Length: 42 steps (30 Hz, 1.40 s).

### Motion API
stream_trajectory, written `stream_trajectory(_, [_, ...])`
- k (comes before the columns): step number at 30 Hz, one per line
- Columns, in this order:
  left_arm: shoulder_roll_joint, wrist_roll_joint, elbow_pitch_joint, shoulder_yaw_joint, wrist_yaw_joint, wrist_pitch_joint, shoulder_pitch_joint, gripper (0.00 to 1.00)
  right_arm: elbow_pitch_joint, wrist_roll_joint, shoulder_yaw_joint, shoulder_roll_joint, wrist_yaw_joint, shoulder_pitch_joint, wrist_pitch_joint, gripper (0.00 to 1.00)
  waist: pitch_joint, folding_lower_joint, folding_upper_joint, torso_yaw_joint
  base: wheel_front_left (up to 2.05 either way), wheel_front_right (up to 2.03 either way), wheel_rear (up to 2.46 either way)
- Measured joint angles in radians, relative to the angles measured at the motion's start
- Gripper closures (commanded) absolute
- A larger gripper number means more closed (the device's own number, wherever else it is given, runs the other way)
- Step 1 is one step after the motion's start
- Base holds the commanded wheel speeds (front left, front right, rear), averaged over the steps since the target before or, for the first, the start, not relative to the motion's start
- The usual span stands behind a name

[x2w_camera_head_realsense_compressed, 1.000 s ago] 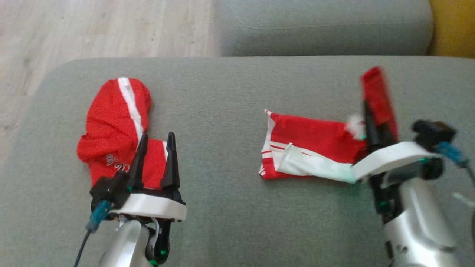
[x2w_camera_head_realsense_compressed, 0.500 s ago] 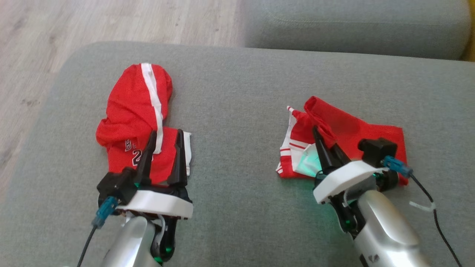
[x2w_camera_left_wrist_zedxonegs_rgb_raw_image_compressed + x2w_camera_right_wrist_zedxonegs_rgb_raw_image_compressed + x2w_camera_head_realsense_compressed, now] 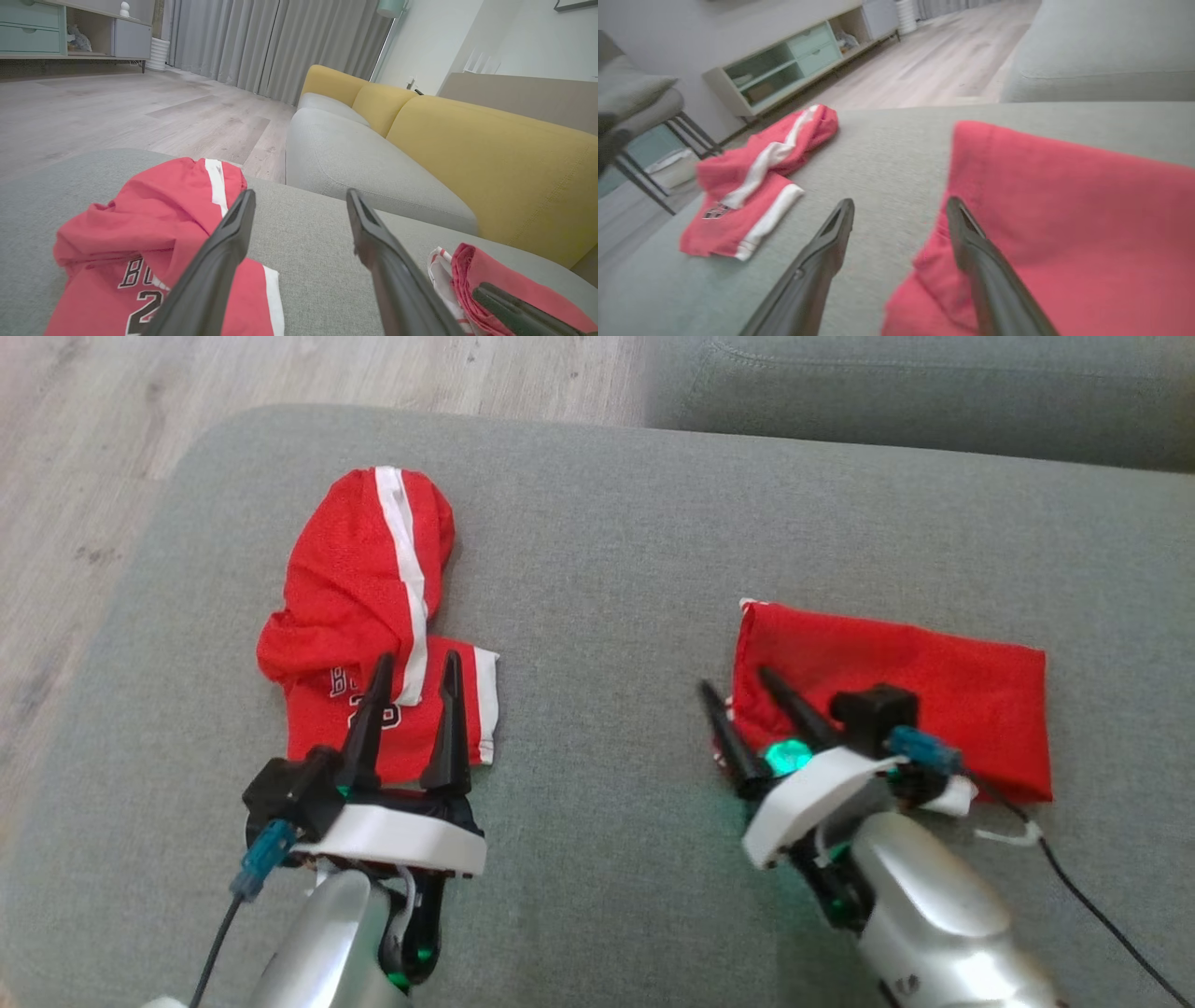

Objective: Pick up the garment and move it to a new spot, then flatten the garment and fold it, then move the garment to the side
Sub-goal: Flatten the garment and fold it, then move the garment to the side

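R jaws: my right gripper [image 3: 735, 679] is spread wide w/ nothing held; one finger over the bare grey cushion [image 3: 597, 569], the other over the left edge of the folded garment [image 3: 915, 681]
L jaws: my left gripper [image 3: 418, 658] is wide apart, empty; tips over the crumpled jersey [image 3: 359, 579]
Folded garment: smooth red cloth, flat, approx. rectangular; right half of cushion; long axis left-right, right end slightly nearer me
Crumpled jersey: red, white stripe, lettering; bunched; well apart to the left
Cushion: woven texture, rounded corners
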Motion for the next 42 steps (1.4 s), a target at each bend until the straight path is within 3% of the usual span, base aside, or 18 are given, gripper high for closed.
stream_trajectory(5, [0.0, 0.0, 0.001, 0.001, 0.0, 0.0, 0.0, 0.0, -0.071, 0.062, 0.089, 0.002, 0.0, -0.004, -0.005, 0.0, -0.02, 0.0, 0.0, -0.006, 0.0, 0.0, 0.0])
stream_trajectory(8, [0.0, 0.0, 0.001, 0.001, 0.003, 0.0, 0.0, 0.0, -0.077, -0.001, 0.083, 0.0, 0.0, -0.019, -0.019, 0.0, -0.039, -0.0002, 0.0, -0.014, 0.0, 0.0, 0.0])
stream_trajectory(15, [0.0, 0.004, -0.011, -0.001, 0.004, 0.0, 0.01, 0.0, -0.124, -0.242, -0.186, 0.001, 0.0, -0.007, -0.037, 0.0, -0.071, -0.0002, 0.0, -0.048, 0.0, 0.0, 0.0])
stream_trajectory(20, [0.0, 0.01, -0.031, 0.002, 0.014, 0.0, 0.04, 0.0, -0.283, -0.365, -0.388, 0.002, 0.0, 0.13, -0.039, 0.0, -0.082, -0.0001, 0.0, -0.076, 0.0, 0.0, 0.0])
stream_trajectory(24, [0.0, 0.023, -0.039, 0.016, 0.023, 0.0, 0.088, 0.0, -0.426, -0.374, -0.478, 0.005, 0.0, 0.295, -0.04, 0.0, -0.094, -0.0002, 0.0, -0.109, 0.0, 0.0, 0.0])
stream_trajectory(32, [0.001, 0.109, -0.054, 0.036, 0.036, 0.0, 0.137, 0.0, -0.496, -0.361, -0.52, 0.015, 0.0, 0.425, -0.04, 0.0, -0.1, -0.0002, 0.0, -0.146, 0.0, 0.0, 0.0])
stream_trajectory(41, [0.001, 0.115, -0.063, 0.025, 0.043, 0.0, 0.147, 0.0, -0.507, -0.363, -0.518, 0.016, 0.0, 0.425, -0.04, 0.0, -0.082, -0.0002, 0.0, -0.14, 0.0, 0.0, 0.0])
stream_trajectory(42, [0.001, 0.115, -0.064, 0.022, 0.043, 0.0, 0.144, 0.0, -0.506, -0.367, -0.517, 0.016, 0.0, 0.421, -0.04, 0.54, -0.074, -0.0002, 0.0, -0.137, 0.0, 0.0, 0.0])
